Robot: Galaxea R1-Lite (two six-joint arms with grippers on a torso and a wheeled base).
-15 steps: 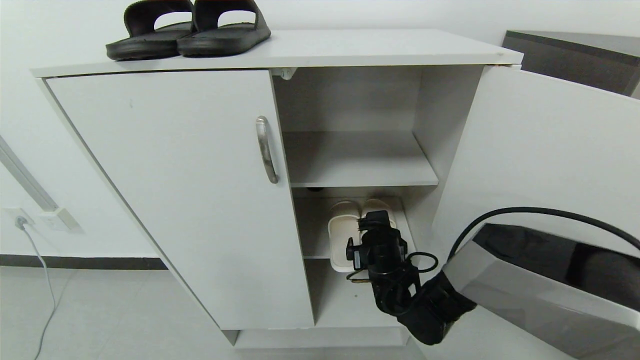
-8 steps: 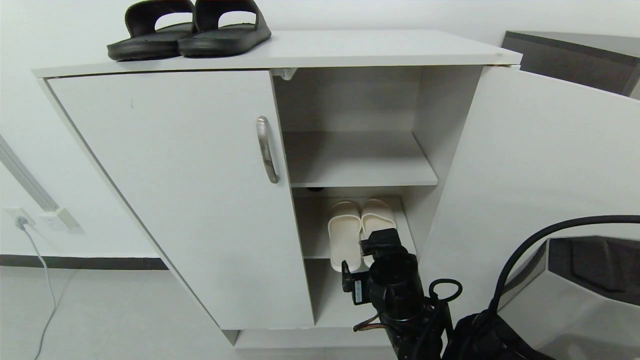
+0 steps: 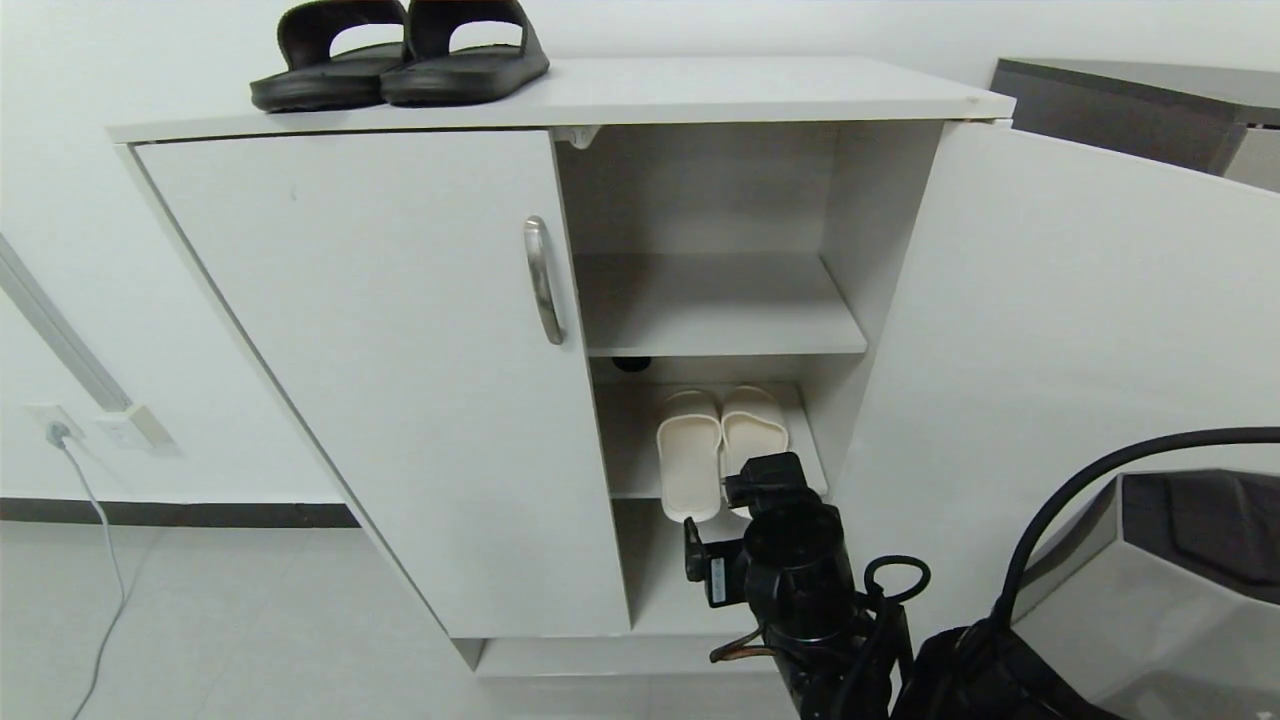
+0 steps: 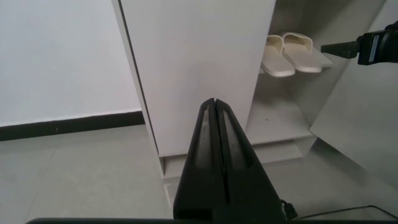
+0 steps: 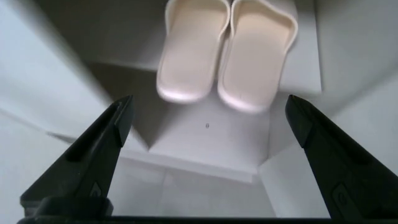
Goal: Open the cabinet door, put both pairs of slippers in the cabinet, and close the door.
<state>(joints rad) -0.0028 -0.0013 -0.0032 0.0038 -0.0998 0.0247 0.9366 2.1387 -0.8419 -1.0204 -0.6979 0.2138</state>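
A cream pair of slippers (image 3: 720, 445) lies side by side on the cabinet's lower shelf, heels just over its front edge. A black pair of slippers (image 3: 400, 55) stands on the cabinet top (image 3: 750, 85), at its left end. My right gripper (image 3: 762, 478) hangs just in front of the cream slippers (image 5: 227, 53), a little below them. It is open wide (image 5: 208, 118), with nothing between its fingers. My left gripper (image 4: 214, 101) is shut and empty, low before the closed left door (image 4: 199, 62). The cream pair (image 4: 292, 55) and the right gripper (image 4: 367, 48) lie farther off.
The cabinet's right door (image 3: 1050, 350) stands swung wide open to the right. The left door (image 3: 380, 370) is closed, with a metal handle (image 3: 541, 280). The upper shelf (image 3: 715, 310) is bare. A wall socket with a cable (image 3: 55, 432) is at the far left.
My right gripper has let go of the cream slippers and drawn back and down from the lower shelf. The head camera has shifted slightly.
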